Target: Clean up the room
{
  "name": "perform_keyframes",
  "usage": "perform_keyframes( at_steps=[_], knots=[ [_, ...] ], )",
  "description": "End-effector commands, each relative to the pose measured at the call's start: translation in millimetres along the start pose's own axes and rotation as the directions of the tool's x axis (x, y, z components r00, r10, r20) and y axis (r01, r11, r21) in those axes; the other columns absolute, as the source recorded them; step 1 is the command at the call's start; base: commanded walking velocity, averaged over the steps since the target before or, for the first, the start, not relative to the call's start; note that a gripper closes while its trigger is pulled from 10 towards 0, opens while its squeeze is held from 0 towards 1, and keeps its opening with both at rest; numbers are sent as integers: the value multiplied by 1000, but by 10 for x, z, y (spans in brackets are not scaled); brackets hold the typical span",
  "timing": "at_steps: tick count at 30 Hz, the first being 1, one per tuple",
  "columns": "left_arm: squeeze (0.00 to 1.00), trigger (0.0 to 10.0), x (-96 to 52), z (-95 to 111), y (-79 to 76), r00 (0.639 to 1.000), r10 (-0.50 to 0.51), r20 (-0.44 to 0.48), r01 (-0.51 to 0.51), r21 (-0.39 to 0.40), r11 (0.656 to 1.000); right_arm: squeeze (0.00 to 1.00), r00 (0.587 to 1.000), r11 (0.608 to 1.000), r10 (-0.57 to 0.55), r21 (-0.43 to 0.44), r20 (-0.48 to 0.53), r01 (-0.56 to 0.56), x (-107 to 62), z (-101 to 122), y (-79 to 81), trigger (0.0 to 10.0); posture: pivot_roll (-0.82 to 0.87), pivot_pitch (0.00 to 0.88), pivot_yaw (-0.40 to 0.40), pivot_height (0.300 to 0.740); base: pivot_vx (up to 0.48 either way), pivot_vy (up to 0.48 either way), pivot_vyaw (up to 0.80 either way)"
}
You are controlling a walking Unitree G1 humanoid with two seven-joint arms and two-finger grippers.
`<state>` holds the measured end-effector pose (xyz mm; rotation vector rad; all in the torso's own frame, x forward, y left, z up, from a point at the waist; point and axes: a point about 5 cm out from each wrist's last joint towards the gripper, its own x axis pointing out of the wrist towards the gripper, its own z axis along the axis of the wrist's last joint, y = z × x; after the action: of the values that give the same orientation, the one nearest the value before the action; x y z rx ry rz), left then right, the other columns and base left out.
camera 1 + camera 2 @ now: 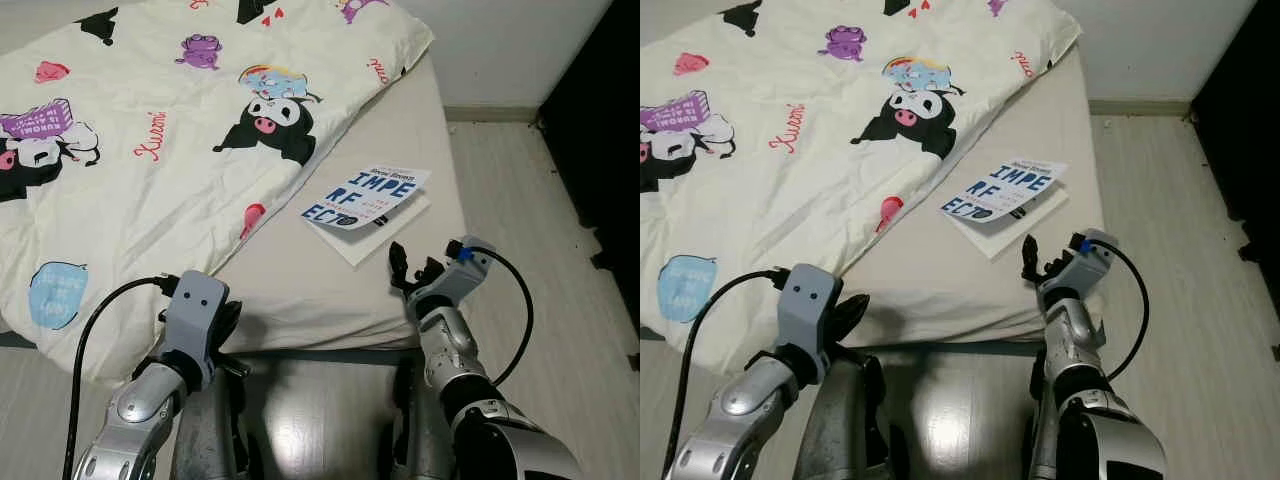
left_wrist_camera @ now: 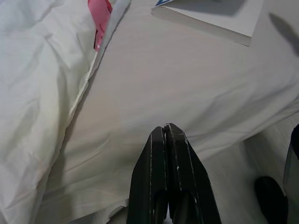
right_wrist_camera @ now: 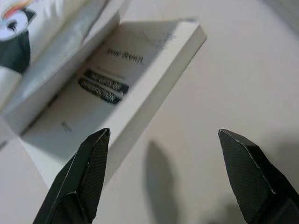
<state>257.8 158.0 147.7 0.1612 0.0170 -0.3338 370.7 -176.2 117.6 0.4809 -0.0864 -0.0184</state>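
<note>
Right gripper (image 1: 412, 270) hovers just short of the book (image 1: 365, 205), jaws apart. The book lies on the bed (image 1: 300, 290) beside the duvet (image 1: 130, 150), cover lifted. Best to straddle the near edge and pinch cover and pages together. Left gripper (image 2: 167, 140) jaws together, low at the bed edge. Count: one book, one duvet.

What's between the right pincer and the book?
Only bare mattress sheet lies between the open right pincer and the book; the right wrist view shows that stretch too.
</note>
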Motion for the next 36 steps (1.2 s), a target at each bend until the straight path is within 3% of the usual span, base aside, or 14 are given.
perform_keyframes(
  at_steps=[1, 2, 3, 8, 16, 17, 19, 20, 22, 23, 36],
  knots=[
    [0, 10000, -52, -49, 8, 1000, -12, -27, 13, 11, 1000, 0, 1000, 998, 0, 62, 17, -1, -7, 5, -22, 10000, 142, 389, 32, 535, 0, 0, 0],
    [0, 10000, -62, -35, 10, 1000, -17, -24, 17, 14, 1000, 0, 999, 995, 11, 103, 35, -15, 12, 38, -10, 10000, 147, 390, 34, 535, 0, 0, 0],
    [0, 10000, -92, -3, 20, 999, -27, -20, 27, 26, 999, 1000, 998, 987, 34, 153, 56, -43, 46, 89, 12, 10000, 167, 396, 43, 535, 0, 0, 0],
    [0, 10000, -189, 74, 60, 999, -47, -22, 48, 76, 996, 1000, 999, 965, 29, 259, 44, -39, 102, 139, -3, 10000, 237, 426, 69, 535, 0, 0, 0],
    [0, 10000, -268, 147, 136, 998, -60, -29, 63, 129, 990, 1000, 993, 978, -48, 198, -109, 69, 111, 43, -58, 10000, 281, 456, 88, 535, 0, 0, 0],
    [0, 10000, -280, 159, 164, 998, -59, -32, 63, 143, 988, 745, 988, 977, -73, 189, -135, 98, 112, 28, -71, 10000, 288, 459, 91, 535, 0, 0, 0],
    [0, 10000, -280, 159, 164, 998, -59, -32, 63, 143, 988, 745, 988, 977, -73, 189, -135, 98, 112, 28, -71, 10000, 288, 459, 91, 535, 0, 0, 0],
    [0, 10000, -290, 171, 188, 998, -56, -34, 61, 152, 987, 384, 984, 977, -91, 179, -151, 118, 116, 24, -77, 10000, 292, 461, 92, 535, 0, 0, 0],
    [0, 10000, -290, 171, 188, 998, -56, -34, 61, 152, 987, 384, 984, 977, -91, 179, -151, 118, 116, 24, -77, 10000, 292, 461, 92, 535, 0, 0, 0],
    [0, 10000, -302, 189, 219, 998, -48, -33, 53, 164, 985, 0, 984, 976, -93, 179, -154, 120, 131, 39, -64, 10000, 302, 460, 94, 535, 0, 0, 0],
    [0, 10000, -312, 265, 307, 999, -36, -30, 42, 217, 975, 0, 989, 966, 76, 256, -125, -42, 297, 170, 323, 10000, 320, 460, 114, 535, 0, 0, 0]
  ],
)
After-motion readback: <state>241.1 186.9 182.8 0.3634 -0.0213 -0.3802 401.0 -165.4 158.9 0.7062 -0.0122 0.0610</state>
